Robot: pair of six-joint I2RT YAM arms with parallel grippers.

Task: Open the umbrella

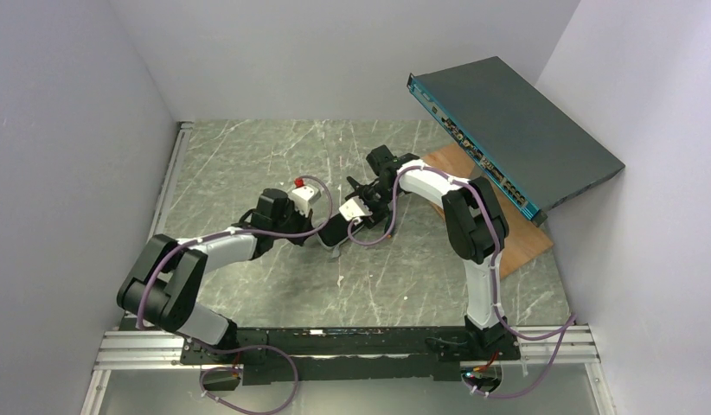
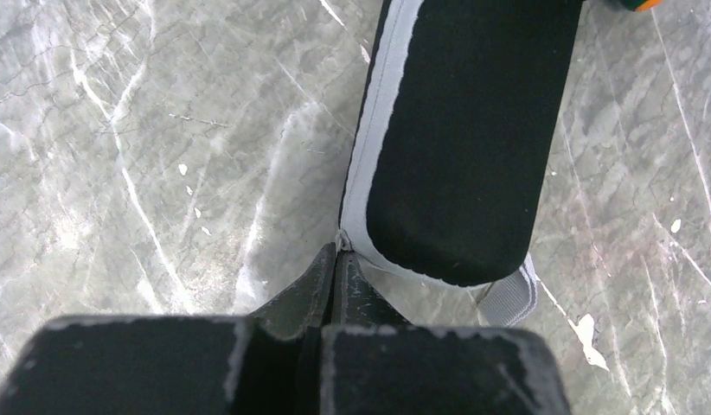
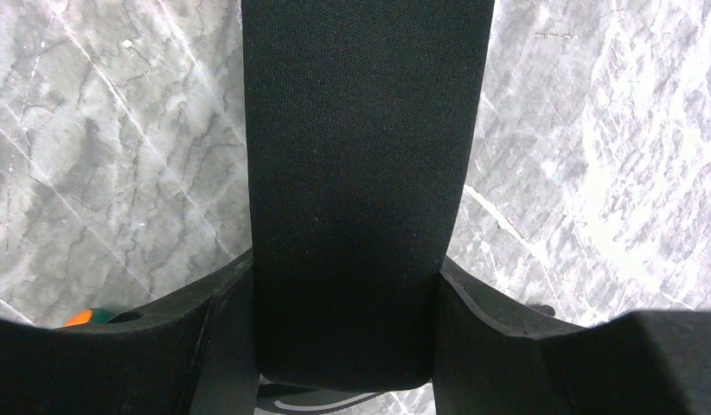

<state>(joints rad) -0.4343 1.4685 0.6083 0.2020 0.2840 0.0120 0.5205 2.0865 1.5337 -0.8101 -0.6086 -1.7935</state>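
Black fabric, tightly wound, covers a short folded umbrella point(image 2: 464, 147) with a pale grey edge strip and a grey wrist loop at one end. It sits over the middle of the grey marbled table point(image 1: 248, 156). That puts it well apart from the dark slab-shaped electronics box with a teal front panel point(image 1: 516, 121), on the box's left and nearer the arms. Whether it rests on the tabletop or hangs just above it I cannot tell.

The right gripper point(image 3: 345, 268) has its two black fingers clamped around the bundle's girth. The left gripper point(image 2: 337, 255), the one farther from the box, has its fingers pressed together, and the tips nip the pale strip at the umbrella's near end.

The umbrella looks light and soft outside, with stiff ribs likely beneath, so the cloth may slide or bunch under a squeeze. A firmer hold would probably be on the handle, which is not in view, rather than on loose fabric.

The box leans against the side wall on a brown wooden board point(image 1: 521, 246). An opening canopy could sweep toward it, and the two arms themselves crowd the space.
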